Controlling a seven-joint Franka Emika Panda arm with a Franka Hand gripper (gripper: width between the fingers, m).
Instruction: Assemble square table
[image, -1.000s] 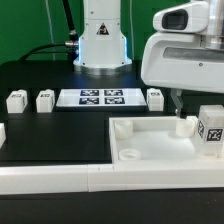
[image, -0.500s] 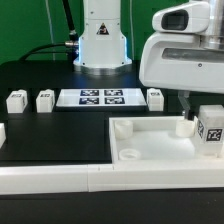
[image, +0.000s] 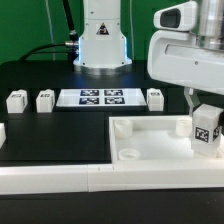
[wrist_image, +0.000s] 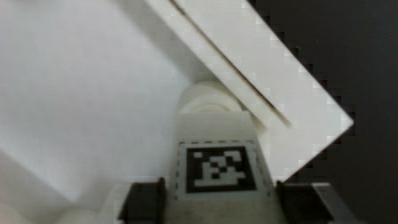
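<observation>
Black table, one square top, three loose legs, one leg in claw

The arm hangs with its wrist pointing nearly straight down. Its gripper has both dark fingers pressed against the sides of a small tagged leg held between them.
</observation>
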